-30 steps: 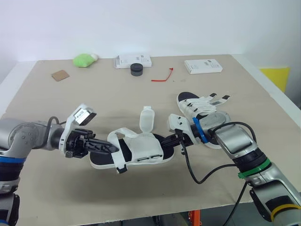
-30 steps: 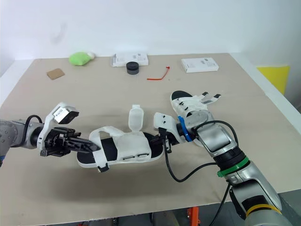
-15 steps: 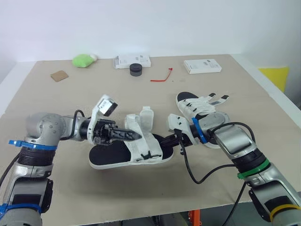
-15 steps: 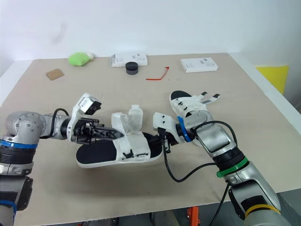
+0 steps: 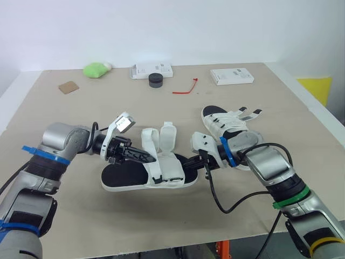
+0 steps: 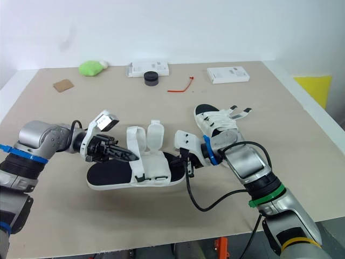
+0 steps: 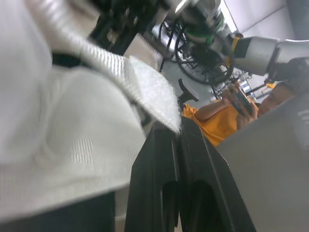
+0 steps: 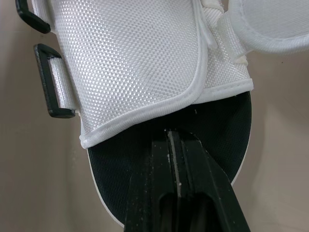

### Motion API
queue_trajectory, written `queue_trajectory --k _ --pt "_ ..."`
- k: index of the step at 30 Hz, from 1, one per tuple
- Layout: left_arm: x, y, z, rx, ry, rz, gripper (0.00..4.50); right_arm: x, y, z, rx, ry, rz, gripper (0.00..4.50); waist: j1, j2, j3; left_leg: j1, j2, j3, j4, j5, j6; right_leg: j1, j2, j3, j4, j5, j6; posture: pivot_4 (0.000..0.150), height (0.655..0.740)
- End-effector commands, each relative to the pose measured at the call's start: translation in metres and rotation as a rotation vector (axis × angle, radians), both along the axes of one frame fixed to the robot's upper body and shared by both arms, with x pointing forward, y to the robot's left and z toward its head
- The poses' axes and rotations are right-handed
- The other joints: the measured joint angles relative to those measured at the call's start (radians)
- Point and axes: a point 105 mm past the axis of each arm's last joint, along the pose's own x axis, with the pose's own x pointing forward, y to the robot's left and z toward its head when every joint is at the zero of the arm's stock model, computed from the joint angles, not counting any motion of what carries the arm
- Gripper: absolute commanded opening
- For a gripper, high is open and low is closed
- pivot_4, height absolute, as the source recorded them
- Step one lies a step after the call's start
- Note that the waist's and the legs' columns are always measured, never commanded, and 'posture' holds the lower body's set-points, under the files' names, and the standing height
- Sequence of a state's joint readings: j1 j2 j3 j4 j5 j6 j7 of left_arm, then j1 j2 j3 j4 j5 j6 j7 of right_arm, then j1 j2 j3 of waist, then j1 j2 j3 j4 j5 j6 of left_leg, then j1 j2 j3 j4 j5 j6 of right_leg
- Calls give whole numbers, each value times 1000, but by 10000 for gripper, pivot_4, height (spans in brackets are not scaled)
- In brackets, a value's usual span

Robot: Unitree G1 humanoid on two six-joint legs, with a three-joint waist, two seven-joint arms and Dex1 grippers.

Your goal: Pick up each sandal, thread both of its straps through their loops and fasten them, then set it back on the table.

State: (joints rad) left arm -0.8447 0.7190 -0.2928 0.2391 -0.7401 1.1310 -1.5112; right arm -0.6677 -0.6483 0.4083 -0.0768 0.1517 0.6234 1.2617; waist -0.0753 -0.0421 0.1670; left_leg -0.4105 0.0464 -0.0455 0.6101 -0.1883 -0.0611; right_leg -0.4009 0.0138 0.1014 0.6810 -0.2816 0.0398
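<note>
Sandal (image 5: pixel 168 171) lies mid-frame on the worktop (image 5: pixel 81 216): light, floppy straps (image 5: pixel 149 138), stiff sole (image 5: pixel 121 177). The left fingers (image 7: pixel 154 169) pinch a strap tip (image 7: pixel 149 89), the right fingers (image 8: pixel 147 193) press on the insole; best held there, I'd judge.

Both arms are made of rounded grey metal segments. The left arm (image 5: pixel 62 141) wears blue bands. The right arm (image 5: pixel 269 167) has a blue wrist ring, a green band and a yellow one higher up. A white camera block (image 5: pixel 123 123) tops each wrist, and a black cable (image 5: pixel 215 195) loops below the right. The left gripper (image 5: pixel 155 158) and right gripper (image 5: pixel 182 161) have slim black fingers.
</note>
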Motion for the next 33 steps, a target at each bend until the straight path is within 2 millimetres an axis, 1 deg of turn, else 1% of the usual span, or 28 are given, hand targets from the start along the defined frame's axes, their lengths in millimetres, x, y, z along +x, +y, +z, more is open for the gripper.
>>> queue_trajectory --k 1,5,8,12,16,22,28,33 --pt "6 -4 14 -27 -50 -17 409 -14 1 -27 -47 109 14 0 0 0 0 0 0 0 0 0 0 0 0 0 0 0 0 1500 7400" --pt "7 -4 15 -16 -59 -41 409 -14 1 -27 -45 109 10 0 -1 0 0 0 0 0 0 0 0 0 0 0 0 0 0 1500 7400" --pt "7 -2 4 21 -49 -55 409 -14 1 -27 -44 107 5 0 -1 0 0 0 0 0 0 -1 1 0 0 0 0 -1 0 1500 7400" --pt "6 -3 1 26 -39 -64 409 -14 1 -27 -43 107 0 0 -1 0 0 0 0 0 0 -1 1 0 0 0 0 -1 0 1500 7400" --pt "5 -3 -7 50 -34 -72 409 -15 1 -27 -42 108 1 0 0 0 0 0 0 -1 0 -1 1 0 0 0 1 -1 0 1500 7400" --pt "2 -8 -1 31 -32 -96 409 -15 1 -27 -44 107 -2 0 0 0 0 0 0 -1 0 -1 1 0 0 0 1 -1 0 1500 7400" --pt "6 -15 10 -1 -24 -94 409 -16 2 -28 -44 106 0 0 0 0 0 0 0 -1 1 -1 1 1 0 -1 1 -1 0 1500 7400" --pt "3 -12 7 24 -23 -103 409 -17 2 -29 -42 107 0 0 -1 0 0 0 0 -1 1 -1 2 1 1 -1 1 -1 0 1500 7400"
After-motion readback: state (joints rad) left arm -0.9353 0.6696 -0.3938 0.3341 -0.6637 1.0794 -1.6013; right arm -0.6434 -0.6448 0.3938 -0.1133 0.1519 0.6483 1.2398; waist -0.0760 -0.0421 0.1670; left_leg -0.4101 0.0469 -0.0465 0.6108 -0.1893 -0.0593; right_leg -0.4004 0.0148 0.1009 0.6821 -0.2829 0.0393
